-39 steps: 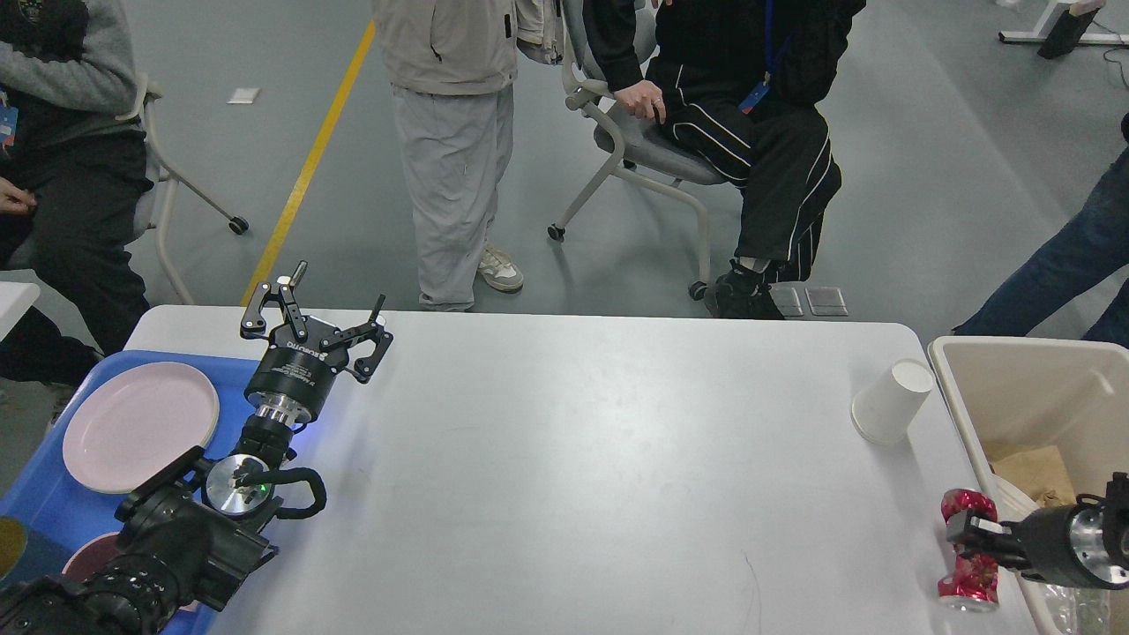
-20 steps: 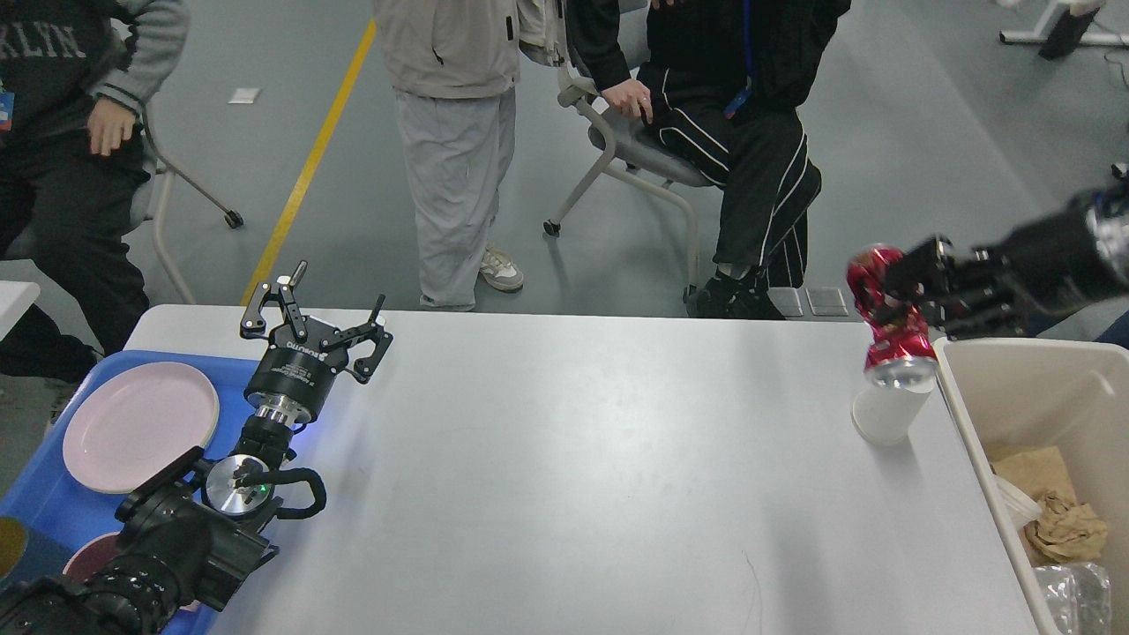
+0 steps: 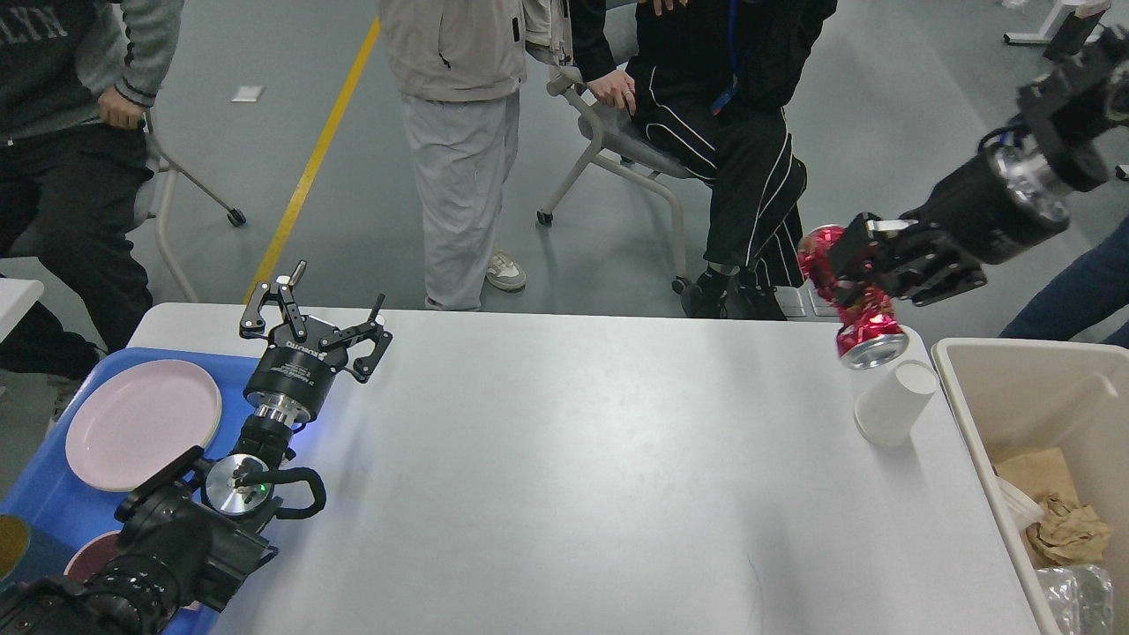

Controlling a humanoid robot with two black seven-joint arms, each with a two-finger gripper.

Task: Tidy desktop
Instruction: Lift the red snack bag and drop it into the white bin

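Note:
The white desktop point(image 3: 573, 476) fills the lower middle of the head view. My right gripper point(image 3: 860, 269) is shut on a crumpled red can point(image 3: 851, 300) and holds it in the air above the far right edge, open end down, just over a white paper cup point(image 3: 893, 404) that stands upside down on the desktop. My left gripper point(image 3: 333, 309) is open and empty above the desktop's far left corner, next to the blue tray point(image 3: 44, 503).
A pink plate point(image 3: 141, 423) lies in the blue tray, with another dish partly hidden by my left arm. A beige bin point(image 3: 1023, 379) with crumpled paper and plastic stands at the right edge. People and chairs are beyond the far edge.
My right arm has lifted the red can from low at the front right, up and back, to above the paper cup. The left arm has not moved.

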